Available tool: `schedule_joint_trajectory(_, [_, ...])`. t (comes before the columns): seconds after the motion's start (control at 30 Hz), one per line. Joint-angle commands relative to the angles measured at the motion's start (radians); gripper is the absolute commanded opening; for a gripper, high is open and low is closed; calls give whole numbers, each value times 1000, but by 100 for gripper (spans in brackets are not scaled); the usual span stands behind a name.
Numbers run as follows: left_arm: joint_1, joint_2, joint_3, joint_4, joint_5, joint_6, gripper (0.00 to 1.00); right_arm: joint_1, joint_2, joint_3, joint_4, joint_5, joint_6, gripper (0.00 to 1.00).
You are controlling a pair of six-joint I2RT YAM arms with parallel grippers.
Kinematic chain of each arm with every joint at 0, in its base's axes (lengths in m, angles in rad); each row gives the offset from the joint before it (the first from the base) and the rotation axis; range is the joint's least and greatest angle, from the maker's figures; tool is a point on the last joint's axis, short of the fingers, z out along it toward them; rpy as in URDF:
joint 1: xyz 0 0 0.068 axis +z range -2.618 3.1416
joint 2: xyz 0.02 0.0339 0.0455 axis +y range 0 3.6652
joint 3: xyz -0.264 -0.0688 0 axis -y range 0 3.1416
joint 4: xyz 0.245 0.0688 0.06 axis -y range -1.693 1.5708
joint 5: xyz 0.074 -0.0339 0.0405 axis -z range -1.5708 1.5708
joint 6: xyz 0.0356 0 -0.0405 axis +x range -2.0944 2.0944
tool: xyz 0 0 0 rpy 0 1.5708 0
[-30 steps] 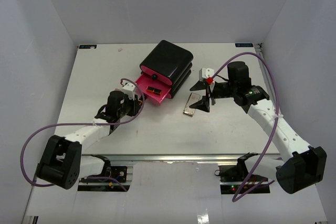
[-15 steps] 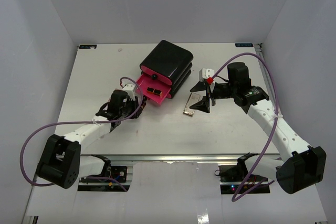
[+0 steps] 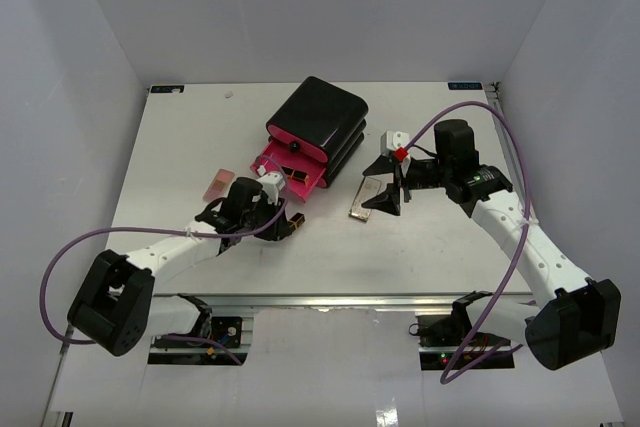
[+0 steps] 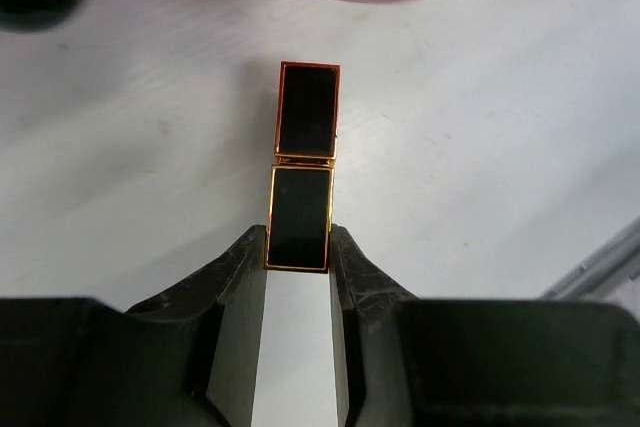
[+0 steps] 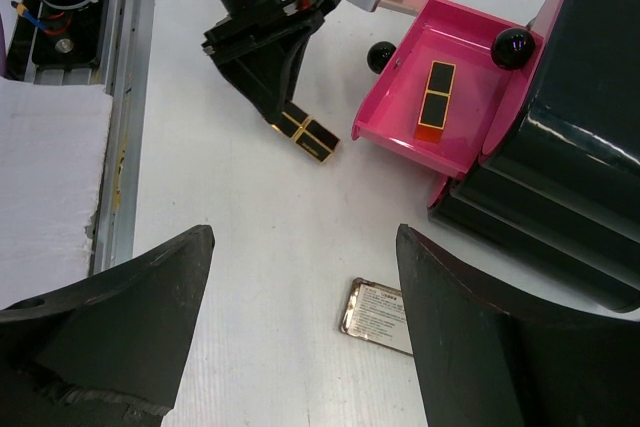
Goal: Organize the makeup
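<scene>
My left gripper (image 4: 298, 247) is shut on the near end of a black-and-gold lipstick tube (image 4: 303, 167), low over the table just in front of the open pink drawer (image 5: 390, 117). It shows in the top view (image 3: 285, 222) and the right wrist view (image 5: 290, 112) too. A second lipstick (image 5: 435, 100) lies inside that drawer. My right gripper (image 5: 303, 237) is open and empty above the table. The beige-metallic palette (image 5: 378, 315) lies flat below it, beside its right finger. A small pinkish piece (image 3: 217, 185) lies left of the left gripper. No tan bottles are in view.
The large black box (image 3: 318, 127) with pink drawers stands at the table's middle back, its middle drawer pulled out toward the left arm. Round black drawer knobs (image 5: 513, 44) stick out. The metal rail (image 5: 120, 97) runs along the table's front edge.
</scene>
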Motion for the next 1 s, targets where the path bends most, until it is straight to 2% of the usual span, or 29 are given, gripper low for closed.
schedule_joint_trajectory(0.0, [-60,-95,42,-11,83,-31,0,-7,-14,-2,26,-18,-1,80])
schedule_joint_trajectory(0.17, [-68,-199,97,-9,82,-40,0,-13,-15,-3,25,-10,-5,80])
schedule_joint_trajectory(0.3, [-66,-197,170,-34,15,-19,0,-21,-16,-5,27,-9,-7,80])
schedule_joint_trajectory(0.6, [19,-51,383,-139,-142,67,0,-41,-23,-22,29,-17,-9,80])
schedule_joint_trajectory(0.97, [91,152,549,-208,-212,167,0,-57,-19,-37,35,-27,-16,80])
